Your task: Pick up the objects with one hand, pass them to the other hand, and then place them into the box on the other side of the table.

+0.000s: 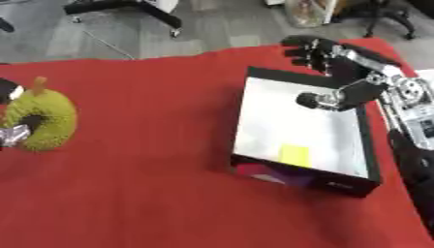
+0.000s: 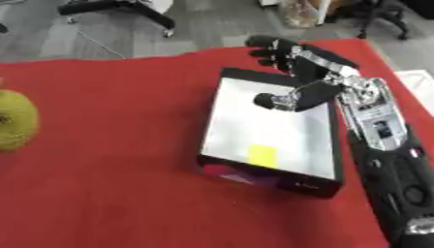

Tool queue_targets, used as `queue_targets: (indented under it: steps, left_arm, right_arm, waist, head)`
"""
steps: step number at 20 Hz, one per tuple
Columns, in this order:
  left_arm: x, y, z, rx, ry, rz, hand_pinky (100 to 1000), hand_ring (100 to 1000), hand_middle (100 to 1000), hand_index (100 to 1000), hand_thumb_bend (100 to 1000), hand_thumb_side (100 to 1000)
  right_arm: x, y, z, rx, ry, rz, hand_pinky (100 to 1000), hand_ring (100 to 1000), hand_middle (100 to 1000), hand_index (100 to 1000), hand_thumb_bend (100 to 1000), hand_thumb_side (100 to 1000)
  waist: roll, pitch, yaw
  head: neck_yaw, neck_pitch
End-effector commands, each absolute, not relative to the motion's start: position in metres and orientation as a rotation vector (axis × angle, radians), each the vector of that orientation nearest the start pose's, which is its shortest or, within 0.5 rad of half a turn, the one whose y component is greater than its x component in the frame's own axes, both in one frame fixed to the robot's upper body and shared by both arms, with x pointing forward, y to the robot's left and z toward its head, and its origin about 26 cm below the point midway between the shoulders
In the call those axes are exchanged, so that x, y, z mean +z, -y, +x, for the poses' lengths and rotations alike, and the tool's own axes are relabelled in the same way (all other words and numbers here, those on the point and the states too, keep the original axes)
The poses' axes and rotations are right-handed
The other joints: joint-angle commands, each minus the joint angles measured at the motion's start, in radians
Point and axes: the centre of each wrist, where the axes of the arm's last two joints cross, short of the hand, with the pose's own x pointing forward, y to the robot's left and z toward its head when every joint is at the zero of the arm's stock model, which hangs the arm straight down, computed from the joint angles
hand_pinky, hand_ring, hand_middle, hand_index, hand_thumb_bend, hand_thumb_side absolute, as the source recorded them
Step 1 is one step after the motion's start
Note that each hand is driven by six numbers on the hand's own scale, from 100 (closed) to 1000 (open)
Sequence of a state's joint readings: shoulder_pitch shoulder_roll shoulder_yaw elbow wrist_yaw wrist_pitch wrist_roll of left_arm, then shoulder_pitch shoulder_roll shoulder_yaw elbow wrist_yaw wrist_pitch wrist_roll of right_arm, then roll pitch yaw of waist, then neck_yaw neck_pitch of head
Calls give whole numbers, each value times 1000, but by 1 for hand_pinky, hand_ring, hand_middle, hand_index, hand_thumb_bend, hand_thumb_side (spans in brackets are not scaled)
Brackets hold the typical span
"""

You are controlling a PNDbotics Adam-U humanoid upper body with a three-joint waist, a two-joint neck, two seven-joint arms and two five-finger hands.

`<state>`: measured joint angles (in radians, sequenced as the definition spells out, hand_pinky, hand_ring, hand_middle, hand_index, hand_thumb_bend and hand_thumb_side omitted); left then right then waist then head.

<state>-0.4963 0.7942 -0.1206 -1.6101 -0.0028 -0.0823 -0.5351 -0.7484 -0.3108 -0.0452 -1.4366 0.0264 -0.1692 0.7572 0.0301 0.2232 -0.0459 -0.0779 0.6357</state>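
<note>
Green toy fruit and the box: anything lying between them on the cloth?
No. Between the green toy fruit and the box only bare red cloth shows, in the left eye view.

The green spiky round toy [image 1: 44,120] fruit is cut by the left edge in the right eye view, where only a blurred yellow-green part is seen. Beside it in the left eye view, a black-and-white shape and something silvery at the edge are the left hand. The small yellow flat item [image 1: 294,155] in the black-walled white box [image 2: 222,76] is too blurred to identify. The right arm is cropped by the lower right edge.
</note>
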Motion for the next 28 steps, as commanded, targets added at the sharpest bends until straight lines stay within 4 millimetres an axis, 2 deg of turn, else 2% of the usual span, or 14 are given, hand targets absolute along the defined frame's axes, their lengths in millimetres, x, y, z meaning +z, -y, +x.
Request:
queue_targets:
  steps: [1, 4, 6, 9, 13, 16, 17, 19, 20, 23, 25, 26, 28]
  left_arm:
    - [240, -338, 354, -1304, 1784, 227, 786, 619, 471, 351, 100, 268]
    - [241, -332, 350, -1312, 1817, 187, 786, 618, 470, 349, 100, 269]
    - [243, -329, 347, -1306, 1835, 178, 775, 606, 459, 335, 100, 257]
    - [243, -322, 344, -1294, 1854, 149, 768, 598, 450, 324, 100, 258]
    - [241, -308, 341, -1265, 1901, 64, 764, 591, 443, 312, 100, 267]
    - [238, -294, 341, -1240, 1933, -21, 766, 590, 441, 310, 100, 276]
    - [237, -290, 341, -1233, 1943, -48, 767, 590, 440, 309, 100, 277]
    - [234, -282, 341, -1213, 1959, -104, 770, 589, 440, 308, 100, 279]
    - [233, -278, 341, -1204, 1965, -127, 770, 589, 441, 308, 100, 281]
    - [231, -268, 342, -1183, 1992, -182, 773, 590, 443, 308, 100, 283]
    - [230, -261, 343, -1173, 2008, -210, 775, 591, 444, 309, 100, 273]
    - [230, -259, 343, -1170, 2019, -218, 776, 594, 446, 310, 100, 271]
    - [229, -253, 345, -1165, 2044, -226, 777, 594, 445, 309, 100, 272]
  right_arm:
    - [247, 239, 416, 1231, 2087, 205, 1000, 1000, 1000, 1000, 497, 216]
    - [249, 231, 415, 1269, 2085, 222, 1000, 1000, 1000, 1000, 537, 166]
    - [248, 226, 415, 1306, 2077, 228, 1000, 1000, 1000, 1000, 554, 156]
    - [248, 217, 416, 1352, 2073, 236, 1000, 981, 988, 993, 546, 167]
    - [254, 203, 414, 1372, 2096, 277, 1000, 960, 977, 984, 530, 132]
    - [258, 191, 412, 1358, 2097, 325, 1000, 950, 977, 988, 508, 141]
    - [258, 188, 412, 1344, 2091, 338, 999, 945, 977, 990, 477, 164]
    - [260, 180, 412, 1298, 2075, 379, 994, 932, 979, 1000, 351, 252]
    - [261, 176, 412, 1281, 2070, 402, 997, 936, 984, 1000, 333, 262]
    - [267, 164, 410, 1256, 2061, 460, 1000, 949, 996, 1000, 338, 257]
    - [269, 157, 409, 1275, 2036, 497, 1000, 959, 1000, 1000, 348, 252]
    - [270, 153, 409, 1290, 2013, 514, 1000, 964, 1000, 1000, 353, 261]
    - [272, 148, 410, 1319, 1974, 546, 1000, 971, 1000, 1000, 365, 283]
  waist:
    - [-15, -35, 2]
    - [-16, -32, 6]
    - [-16, -30, 8]
    - [-16, -28, 11]
    - [-15, -23, 20]
    - [-13, -20, 30]
    - [-13, -18, 33]
    - [-10, -16, 41]
    - [-9, -15, 45]
    - [-5, -14, 55]
    - [-3, -13, 60]
    - [-2, -12, 62]
    - [0, -11, 66]
  head:
    - [8, -18]
    - [20, -47]
    - [14, -52]
    - [14, -62]
    - [4, -80]
    - [-21, -78]
    - [-26, -78]
    - [-38, -76]
    - [-41, -77]
    - [-56, -80]
    - [-81, -55]
    - [-84, -53]
    - [-82, -62]
